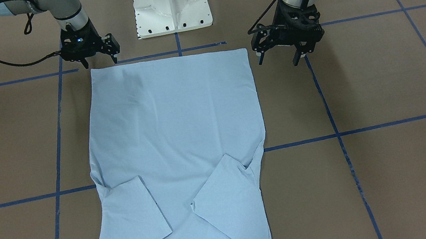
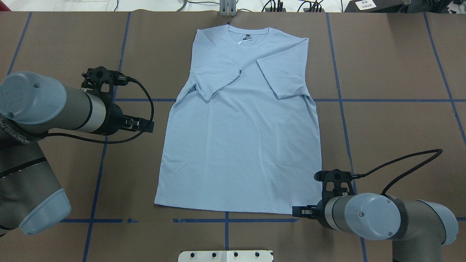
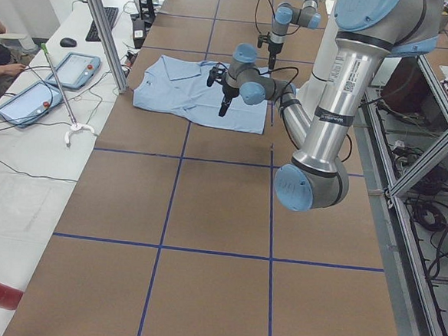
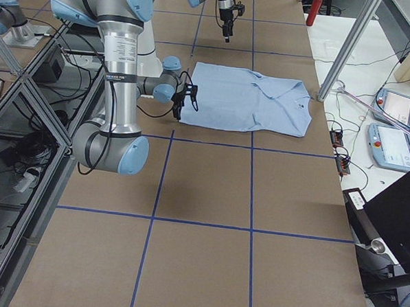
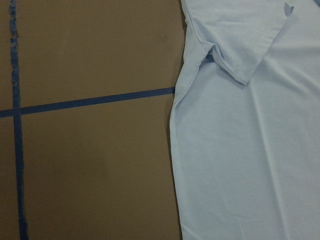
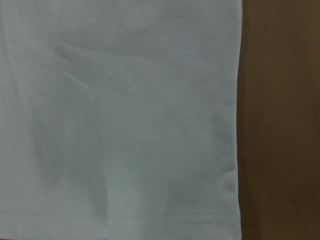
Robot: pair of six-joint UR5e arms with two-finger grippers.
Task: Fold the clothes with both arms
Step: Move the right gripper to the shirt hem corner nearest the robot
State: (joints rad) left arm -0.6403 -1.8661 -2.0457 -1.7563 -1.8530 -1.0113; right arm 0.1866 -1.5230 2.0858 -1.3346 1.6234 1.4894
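Robotics lab: brown paper-covered table [image 3: 221, 214] gridded in blue tape [image 3: 176, 172], aluminium frame posts [image 3: 103, 29], grey touchscreen pendants [image 3: 77, 69] on the white side bench [image 3: 22, 192] across from the robot.

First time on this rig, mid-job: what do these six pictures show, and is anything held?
Two robot arms stand at a brown table. One picture looks down from behind the robot, one faces it, two look from the table's ends, and two come from wrist cameras. A light blue T-shirt lies flat, both sleeves folded in, collar away from the robot. The left arm is beside the shirt's edge; the right arm is at a hem corner. Both arms' jaws are open, empty.
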